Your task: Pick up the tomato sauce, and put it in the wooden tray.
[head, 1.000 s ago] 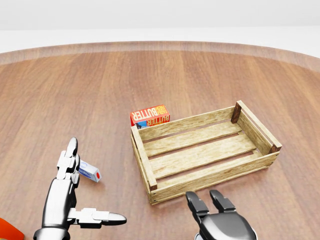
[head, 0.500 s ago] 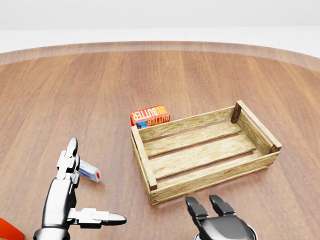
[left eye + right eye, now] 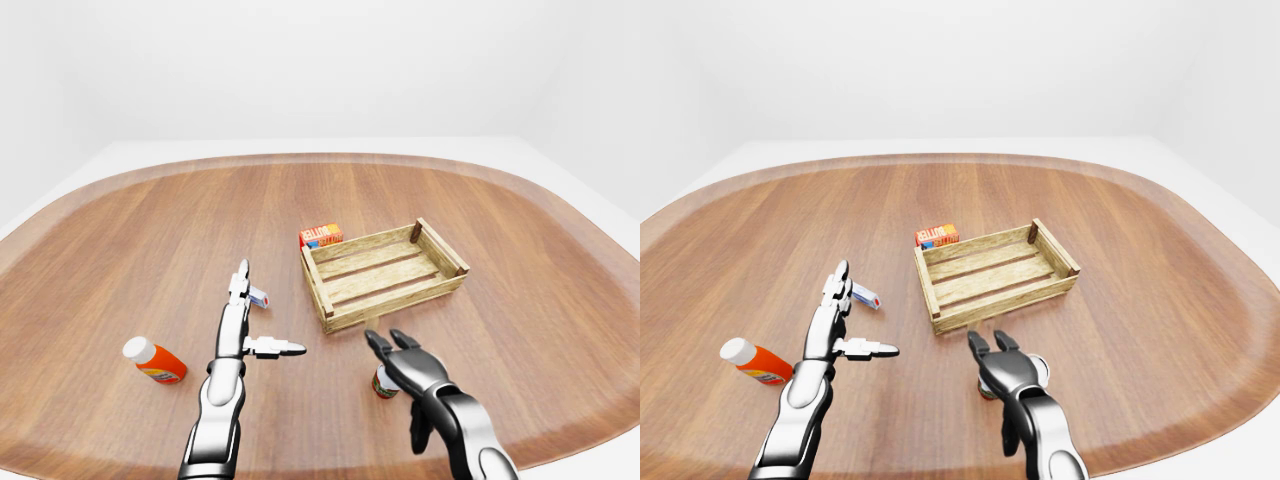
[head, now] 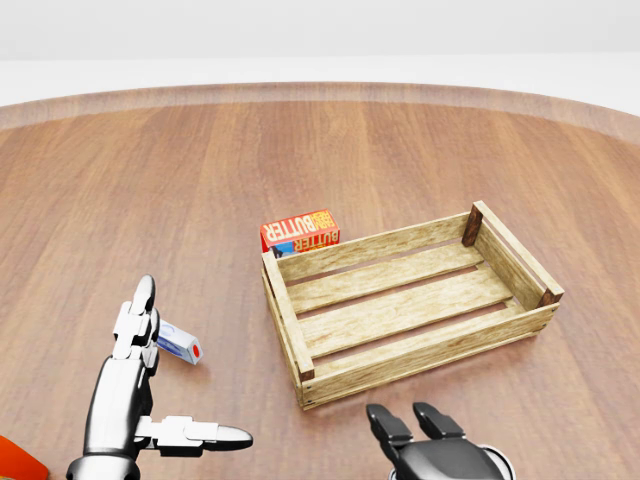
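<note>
The tomato sauce (image 3: 382, 384) is a small can with a red and green label, standing on the wooden table at the lower right of the left-eye view. My right hand (image 3: 390, 348) hovers just above it, fingers spread open, covering most of the can; in the head view only the can's white rim (image 4: 497, 463) shows beside the hand (image 4: 405, 420). The wooden tray (image 3: 385, 308), a slatted crate with nothing in it, lies just above that hand. My left hand (image 3: 264, 318) is open and flat, left of the tray.
A red butter box (image 3: 321, 236) leans at the tray's upper left corner. A small white and blue box (image 3: 259, 297) lies by my left fingertips. An orange bottle (image 3: 155, 362) with a white cap lies at the lower left. The table's rounded edge (image 3: 560, 445) runs far beyond my right hand.
My right hand has slid toward the bottom of the head view, lowering over the can. The left hand and the other things have not moved.
</note>
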Motion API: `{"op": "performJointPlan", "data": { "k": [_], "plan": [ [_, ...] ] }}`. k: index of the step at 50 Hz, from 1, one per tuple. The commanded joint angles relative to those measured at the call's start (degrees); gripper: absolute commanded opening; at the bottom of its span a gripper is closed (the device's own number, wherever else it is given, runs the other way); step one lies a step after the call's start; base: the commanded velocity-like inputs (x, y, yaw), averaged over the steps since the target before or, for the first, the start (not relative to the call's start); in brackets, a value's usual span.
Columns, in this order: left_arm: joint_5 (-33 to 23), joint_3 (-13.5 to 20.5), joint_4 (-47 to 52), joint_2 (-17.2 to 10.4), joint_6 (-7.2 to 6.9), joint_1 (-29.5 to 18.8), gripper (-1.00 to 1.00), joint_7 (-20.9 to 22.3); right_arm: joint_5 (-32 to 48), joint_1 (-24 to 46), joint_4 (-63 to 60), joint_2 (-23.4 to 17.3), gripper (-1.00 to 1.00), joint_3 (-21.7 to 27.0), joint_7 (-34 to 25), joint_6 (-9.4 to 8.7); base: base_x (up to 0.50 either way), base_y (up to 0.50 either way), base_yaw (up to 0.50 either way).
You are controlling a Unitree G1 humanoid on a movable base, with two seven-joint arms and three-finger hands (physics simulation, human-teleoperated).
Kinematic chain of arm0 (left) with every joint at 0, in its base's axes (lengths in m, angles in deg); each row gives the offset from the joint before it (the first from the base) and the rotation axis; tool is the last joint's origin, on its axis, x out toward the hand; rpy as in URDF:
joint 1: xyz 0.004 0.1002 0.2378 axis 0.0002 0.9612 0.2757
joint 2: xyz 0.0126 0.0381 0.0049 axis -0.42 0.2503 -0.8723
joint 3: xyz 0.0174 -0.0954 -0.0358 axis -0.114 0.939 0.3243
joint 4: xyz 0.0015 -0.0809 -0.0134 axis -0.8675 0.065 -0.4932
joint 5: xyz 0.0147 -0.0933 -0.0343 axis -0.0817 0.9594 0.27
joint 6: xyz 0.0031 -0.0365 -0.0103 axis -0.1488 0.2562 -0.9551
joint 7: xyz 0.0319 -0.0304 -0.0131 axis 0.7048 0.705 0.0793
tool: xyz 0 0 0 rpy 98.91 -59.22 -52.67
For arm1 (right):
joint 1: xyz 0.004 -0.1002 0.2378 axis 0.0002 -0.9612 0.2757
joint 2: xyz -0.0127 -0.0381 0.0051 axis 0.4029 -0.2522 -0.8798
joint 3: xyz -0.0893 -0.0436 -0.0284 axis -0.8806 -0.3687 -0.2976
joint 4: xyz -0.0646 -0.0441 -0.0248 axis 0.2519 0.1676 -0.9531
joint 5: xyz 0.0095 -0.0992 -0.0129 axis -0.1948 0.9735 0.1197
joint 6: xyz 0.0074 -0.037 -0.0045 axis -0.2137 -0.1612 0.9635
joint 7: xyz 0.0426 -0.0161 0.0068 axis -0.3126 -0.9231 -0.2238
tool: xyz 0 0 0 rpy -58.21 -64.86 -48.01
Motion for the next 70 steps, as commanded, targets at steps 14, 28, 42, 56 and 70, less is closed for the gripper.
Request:
{"op": "performJointPlan", "data": {
  "k": [14, 28, 42, 56, 70],
  "plan": [
    [0.0, 0.0, 0.1, 0.0, 0.0, 0.1, 1.0, 0.0, -3.2, -0.2, 0.1, 0.0, 1.0, -0.6, -3.8, -2.37, 0.0, 0.0, 0.0],
    [-0.1, 0.0, -0.1, 0.0, 0.0, 0.1, 1.0, 0.0, -7.7, -1.0, -0.4, 1.4, 1.0, -1.1, -6.7, -5.77, 0.0, 0.0, 0.0],
    [-0.1, 0.0, -0.1, 0.0, 0.0, 0.0, 1.0, -0.1, -16.8, 10.9, 28.4, -1.2, 1.0, 2.5, 2.1, -0.38, 0.0, 0.0, 0.0],
    [-0.1, 0.0, -0.2, 0.0, 0.0, -0.1, 1.0, -0.1, -18.1, 11.3, 29.0, -0.8, -1.0, 3.1, 2.0, -0.25, 0.0, 0.0, 0.0],
    [0.0, 0.0, -0.1, 0.0, 0.0, 0.0, 1.0, -0.1, -18.4, 11.3, 29.8, -1.0, -1.0, 3.0, 3.4, 0.64, 0.0, 0.0, 0.0]
  ]
}}
